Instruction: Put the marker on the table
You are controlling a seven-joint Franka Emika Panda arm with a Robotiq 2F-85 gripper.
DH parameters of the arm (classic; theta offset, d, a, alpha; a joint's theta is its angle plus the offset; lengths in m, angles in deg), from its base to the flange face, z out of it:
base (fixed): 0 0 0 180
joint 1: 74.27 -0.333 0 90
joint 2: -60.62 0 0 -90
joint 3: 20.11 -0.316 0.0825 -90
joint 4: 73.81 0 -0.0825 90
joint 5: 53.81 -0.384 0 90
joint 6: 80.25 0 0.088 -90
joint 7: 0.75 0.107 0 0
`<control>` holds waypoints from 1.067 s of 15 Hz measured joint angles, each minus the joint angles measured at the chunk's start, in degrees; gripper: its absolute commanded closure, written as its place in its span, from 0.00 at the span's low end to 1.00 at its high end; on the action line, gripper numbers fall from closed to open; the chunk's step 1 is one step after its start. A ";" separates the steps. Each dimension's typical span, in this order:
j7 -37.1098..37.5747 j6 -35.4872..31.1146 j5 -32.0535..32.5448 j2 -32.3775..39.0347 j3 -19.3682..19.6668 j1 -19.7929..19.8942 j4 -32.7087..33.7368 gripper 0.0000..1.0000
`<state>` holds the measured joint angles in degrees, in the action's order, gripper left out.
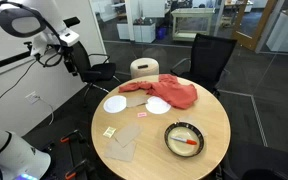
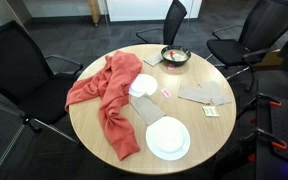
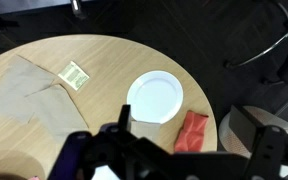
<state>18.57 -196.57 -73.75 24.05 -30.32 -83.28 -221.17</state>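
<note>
One marker in bowl, small, faint; hand blurred, cut off by frame bottom, opening: wide.

In the wrist view the claw is a dark blur, cut off by the bottom edge; its jaws stand apart. It hides the near part of the desk, the lower rim of a plate and most of the cloth. The napkin runs out at the left edge. In an exterior view the marker is only a small red streak in the bowl, and the arm is cut by the top edge. In an exterior view the bowl is small but shows its contents, and the cloth overlaps a plate
</note>
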 measured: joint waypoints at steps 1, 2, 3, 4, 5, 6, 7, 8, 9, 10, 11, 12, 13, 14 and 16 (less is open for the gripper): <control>0.00 0.00 0.00 0.00 0.00 0.00 0.00 0.00; 0.00 0.00 0.00 0.00 0.00 0.00 0.00 0.00; 0.00 0.00 0.00 0.00 0.00 0.00 0.00 0.00; 0.00 0.00 0.00 0.00 0.00 0.00 0.00 0.00; 0.00 0.00 0.00 0.00 0.00 0.00 0.00 0.00; 0.00 0.00 0.00 0.00 0.00 0.00 0.00 0.00; 0.00 0.00 0.00 0.00 0.00 0.00 0.00 0.00; 0.00 0.00 0.00 0.00 0.00 0.00 0.00 0.00; 0.00 0.00 0.00 0.00 0.00 0.00 0.00 0.00; 0.00 0.00 0.00 0.00 0.00 0.00 0.00 0.00; 0.00 0.00 0.00 0.00 0.00 0.00 0.00 0.00; 0.00 0.00 0.00 0.00 0.00 0.07 0.00 0.00; 0.00 -0.09 0.01 0.00 0.00 0.28 0.06 0.00; 0.06 -0.58 0.03 0.02 0.01 0.68 0.22 0.00; 0.68 -2.94 0.39 0.24 0.05 2.38 1.00 0.00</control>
<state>19.25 -199.51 -73.36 24.30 -30.27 -80.90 -220.17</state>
